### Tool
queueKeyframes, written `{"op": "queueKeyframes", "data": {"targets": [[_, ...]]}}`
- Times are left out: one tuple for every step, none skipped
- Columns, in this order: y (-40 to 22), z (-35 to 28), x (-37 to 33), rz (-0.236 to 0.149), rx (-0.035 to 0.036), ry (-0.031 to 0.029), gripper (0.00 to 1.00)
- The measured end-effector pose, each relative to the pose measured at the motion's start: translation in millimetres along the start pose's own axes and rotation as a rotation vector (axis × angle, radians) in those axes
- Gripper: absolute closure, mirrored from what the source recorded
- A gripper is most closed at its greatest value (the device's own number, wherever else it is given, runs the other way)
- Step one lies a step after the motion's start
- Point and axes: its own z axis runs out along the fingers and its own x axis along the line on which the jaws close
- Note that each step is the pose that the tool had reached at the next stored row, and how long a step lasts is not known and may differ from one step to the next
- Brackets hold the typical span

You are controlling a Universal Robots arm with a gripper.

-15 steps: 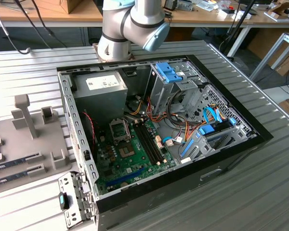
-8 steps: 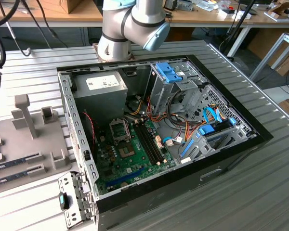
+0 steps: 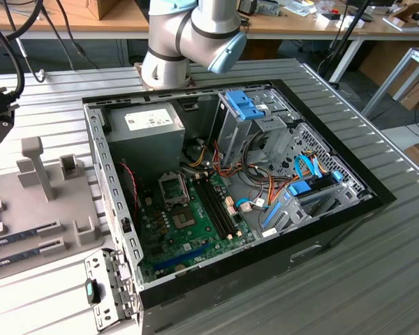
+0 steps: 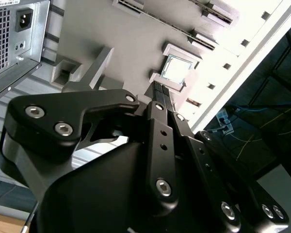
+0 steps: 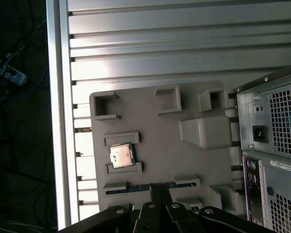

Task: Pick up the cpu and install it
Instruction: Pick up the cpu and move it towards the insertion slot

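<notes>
Pick-up step: pincer [image 5: 160,188] hangs clenched and empty near the cpu [image 5: 121,156], which sits in its grey tray [image 5: 160,138] slot on the desk [image 5: 160,48]. I think grabbing it calls for opening up first.

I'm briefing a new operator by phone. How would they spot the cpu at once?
Beside the open computer case lies a grey plate with raised pockets. The cpu sits in its square bracketed pocket: a small silvery square chip, unlike the long narrow memory sticks slotted alongside.

Even indoor light, blown-out table [image 4: 254,41] glare
</notes>
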Motion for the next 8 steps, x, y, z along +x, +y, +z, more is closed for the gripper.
{"op": "queueKeyframes", "data": {"targets": [[0.0, 0.0, 0.0, 0.0, 0.0, 0.0001, 0.89], [0.0, 0.1, 0.0, 0.0, 0.0, 0.0001, 0.89], [0.0, 0.3, 0.0, 0.0, -0.0001, -0.0001, 0.89], [0.0, 0.3, 0.0, 0.0, -0.0001, 0.0, 0.89], [0.0, 0.3, 0.0, 0.0, 0.0, 0.0, 0.89], [0.0, 0.3, 0.0, 0.0, 0.0, 0.0001, 0.89], [0.0, 0.4, 0.0, 0.0, 0.0, 0.0, 0.89], [0.0, 0.4, 0.0, 0.0, 0.0, 0.0, 0.89]]}}
